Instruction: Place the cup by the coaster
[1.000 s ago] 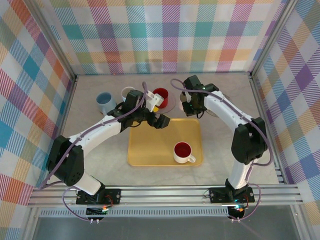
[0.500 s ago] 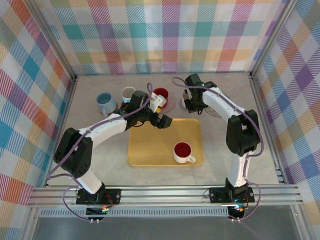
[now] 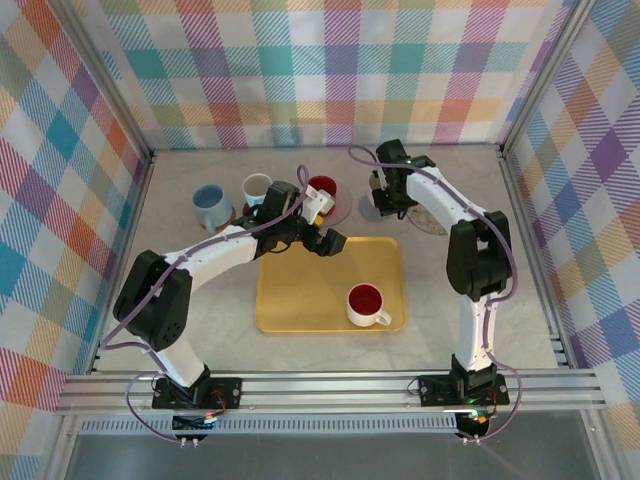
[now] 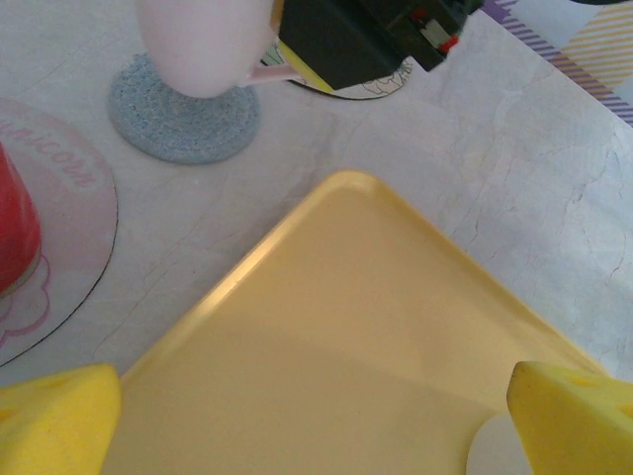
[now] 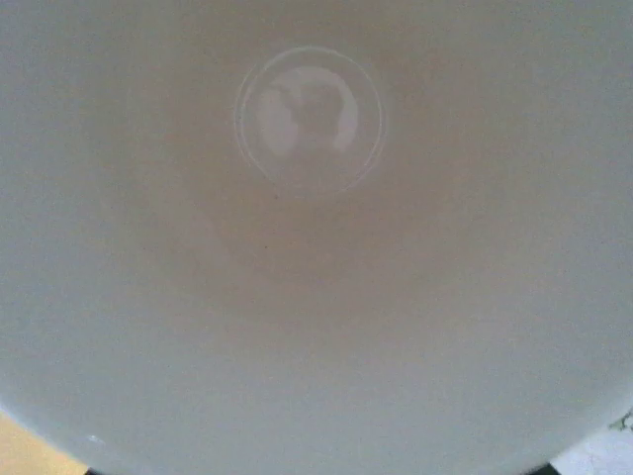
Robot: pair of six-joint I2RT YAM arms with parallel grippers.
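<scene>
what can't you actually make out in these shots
Left wrist: the pink cup is cut off by the top edge, the red cup by the left edge.
Top view: the right gripper covers that cup, hiding the jaws' hold.
Right wrist: cup's inside blurred, too close.

In the left wrist view, the pink round mat (image 4: 69, 213) lying on the desk under the red cup (image 4: 14, 233) carries darker pink lettering along its curved edge. The letters that show read "nicorn", and the start of the word is cut off at the frame's left edge. In the right wrist view, a ring-shaped mark sits at the bottom inside the pale cup (image 5: 316, 327), but whatever stands within the ring is too blurred to read as letters or numbers.
</scene>
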